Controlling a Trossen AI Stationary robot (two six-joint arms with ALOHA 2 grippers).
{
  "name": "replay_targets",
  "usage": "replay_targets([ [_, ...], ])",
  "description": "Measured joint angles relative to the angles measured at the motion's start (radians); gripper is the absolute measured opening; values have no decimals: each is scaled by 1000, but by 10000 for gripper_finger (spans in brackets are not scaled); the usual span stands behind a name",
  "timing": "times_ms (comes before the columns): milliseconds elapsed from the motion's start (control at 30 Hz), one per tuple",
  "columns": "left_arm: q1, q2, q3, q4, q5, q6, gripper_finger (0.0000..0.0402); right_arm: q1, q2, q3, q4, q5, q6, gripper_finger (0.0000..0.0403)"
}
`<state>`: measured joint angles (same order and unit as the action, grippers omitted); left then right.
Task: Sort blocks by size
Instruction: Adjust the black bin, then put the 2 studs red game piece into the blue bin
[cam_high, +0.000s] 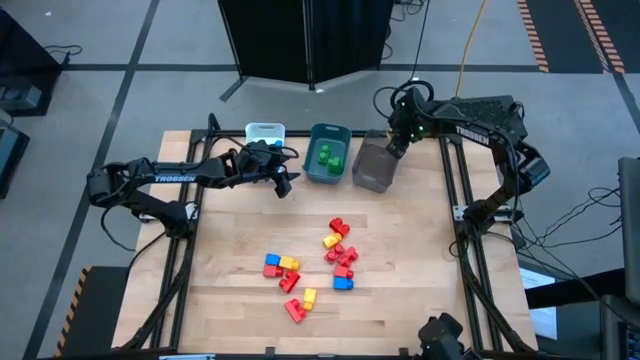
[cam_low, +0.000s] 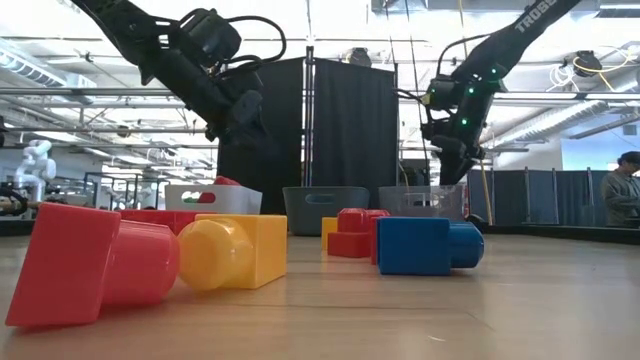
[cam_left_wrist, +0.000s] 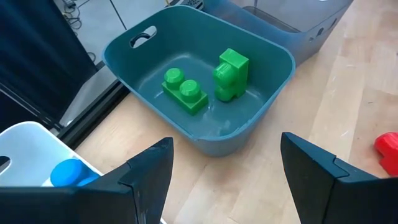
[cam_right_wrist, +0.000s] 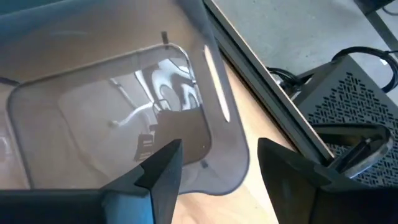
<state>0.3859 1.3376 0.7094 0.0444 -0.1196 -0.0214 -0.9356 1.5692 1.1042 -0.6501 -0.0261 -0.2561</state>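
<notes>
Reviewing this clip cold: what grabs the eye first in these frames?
The scatter of red, yellow and blue blocks on the near half of the wooden table stands out first. Behind it sit three bins in a row: the white bin, the teal bin holding two green blocks, and the grey bin. The left gripper hovers open near the white and teal bins; the right gripper hangs open over the grey bin.

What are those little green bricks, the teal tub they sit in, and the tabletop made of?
The green bricks look like moulded plastic: glossy, uniform colour, rounded studs. The teal tub also seems plastic, smooth with a soft sheen, a moulded handle slot and rounded rim. The tabletop looks like wood, probably jointed planks: pale grain running in strips, matte finish.
</notes>
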Motion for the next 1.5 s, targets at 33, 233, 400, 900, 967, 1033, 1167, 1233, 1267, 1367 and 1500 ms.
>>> replay_targets([
  [33,0,0,0,0,0,0,251,-5,1,0,0,0,-2,194],
  [233,0,0,0,1,4,-23,251,-5,3,0,-54,-71,-11,194],
  [400,0,0,0,6,4,-22,251,5,41,1,-51,-74,-22,194],
  [900,0,0,0,25,4,-17,251,-6,150,6,101,28,-134,140],
  [967,1,0,0,33,4,-17,251,-7,150,17,103,42,-164,139],
  [1033,2,0,0,35,4,-17,251,-7,150,25,112,78,-196,139],
  [1167,2,0,0,48,4,-19,251,-7,151,55,130,106,-235,139],
  [1233,2,0,0,46,4,-23,251,-2,150,74,129,102,-224,139],
  [1267,2,0,0,42,4,-23,251,4,147,83,120,102,-211,139],
  [1367,0,-9,0,-12,8,-23,251,36,126,106,65,93,-174,139],
  [1500,-2,-33,0,-125,33,-24,251,83,69,117,23,13,-119,139],
])
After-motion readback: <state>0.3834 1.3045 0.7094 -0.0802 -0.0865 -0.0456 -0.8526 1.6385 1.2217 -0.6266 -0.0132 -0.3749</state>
